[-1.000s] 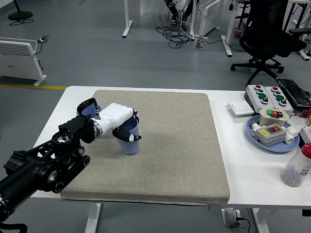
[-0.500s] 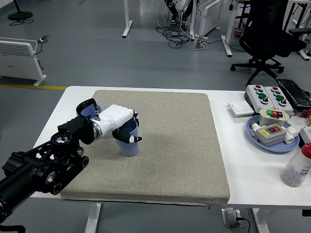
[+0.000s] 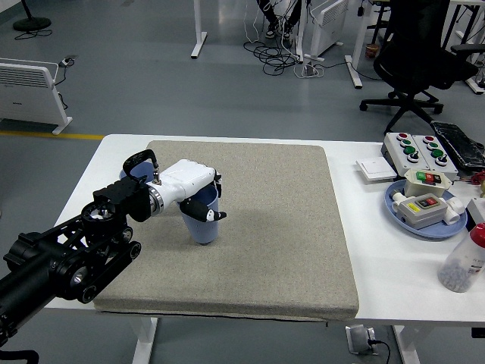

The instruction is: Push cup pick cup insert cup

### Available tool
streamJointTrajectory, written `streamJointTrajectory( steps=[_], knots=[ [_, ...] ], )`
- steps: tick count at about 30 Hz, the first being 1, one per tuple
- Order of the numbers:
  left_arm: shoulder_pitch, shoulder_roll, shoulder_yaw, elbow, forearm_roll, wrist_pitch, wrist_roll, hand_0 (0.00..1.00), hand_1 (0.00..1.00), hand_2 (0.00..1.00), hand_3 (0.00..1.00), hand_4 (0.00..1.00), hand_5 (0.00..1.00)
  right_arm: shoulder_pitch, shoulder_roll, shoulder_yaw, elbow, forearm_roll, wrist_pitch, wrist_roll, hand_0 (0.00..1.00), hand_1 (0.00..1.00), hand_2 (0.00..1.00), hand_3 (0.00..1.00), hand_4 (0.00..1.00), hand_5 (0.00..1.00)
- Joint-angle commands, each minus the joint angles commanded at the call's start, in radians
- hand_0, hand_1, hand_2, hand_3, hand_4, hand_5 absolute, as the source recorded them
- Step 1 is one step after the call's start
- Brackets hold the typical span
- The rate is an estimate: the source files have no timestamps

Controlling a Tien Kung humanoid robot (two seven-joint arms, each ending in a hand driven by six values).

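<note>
Matt blue plastic cup [image 3: 202,221]; rough grey cloth mat [image 3: 273,227].

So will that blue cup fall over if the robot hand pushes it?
Probably it could. The blue cup is taller than it is wide and narrows toward the bottom, so a push near the rim might tip it. It stands on a grey mat, which likely grips more than bare table, so it may not slide easily. It looks like light plastic, and the left robot hand is wrapped around it.

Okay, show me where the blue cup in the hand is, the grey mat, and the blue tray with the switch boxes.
blue cup [image 3: 203,229]: head view, on its front wall below the fingers.
grey mat [image 3: 280,227]: head view, on a bare middle patch.
blue tray [image 3: 447,229]: head view, on its near rim.
</note>
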Motion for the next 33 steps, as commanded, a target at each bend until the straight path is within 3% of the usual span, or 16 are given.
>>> streamJointTrajectory(
  steps=[16,17,23,24,29,30,33],
  knots=[
    [0.005,-0.007,0.02,0.015,0.012,-0.002,-0.004,0.254,0.453,0.449,0.526,0.608,0.141,0.0,0.0,0.0,0.0,-0.001,0.0,0.0,0.703,0.601,0.67,0.592,0.142,0.523],
    [0.007,-0.006,0.018,0.01,0.017,-0.006,-0.005,0.28,0.508,0.546,0.637,0.705,0.226,-0.001,0.0,0.001,0.0,0.0,0.0,0.0,0.703,0.602,0.669,0.592,0.143,0.523],
    [0.021,-0.001,0.006,-0.01,0.026,-0.03,-0.009,0.28,0.508,0.546,0.637,0.705,0.226,-0.003,0.0,0.003,0.0,-0.005,0.001,-0.002,0.703,0.602,0.669,0.592,0.143,0.523],
    [0.022,0.0,0.005,-0.012,0.026,-0.033,-0.009,0.399,0.631,0.73,0.803,0.833,0.376,-0.003,0.0,0.004,0.0,-0.005,0.001,-0.002,0.703,0.601,0.668,0.592,0.144,0.525],
    [0.034,0.005,-0.001,-0.031,0.029,-0.039,-0.009,0.399,0.631,0.73,0.803,0.833,0.376,-0.006,0.0,0.007,0.0,-0.009,0.001,-0.003,0.703,0.601,0.668,0.592,0.144,0.525],
    [0.035,0.006,-0.001,-0.031,0.029,-0.039,-0.009,0.665,0.812,0.882,0.923,0.889,0.443,-0.006,0.0,0.007,0.0,-0.009,0.001,-0.003,0.703,0.601,0.668,0.593,0.145,0.525],
    [0.038,0.007,-0.004,-0.032,0.029,-0.038,-0.011,0.665,0.812,0.882,0.923,0.889,0.443,-0.007,0.0,0.008,0.0,-0.01,0.001,-0.003,0.703,0.601,0.668,0.593,0.145,0.525]
  ],
)
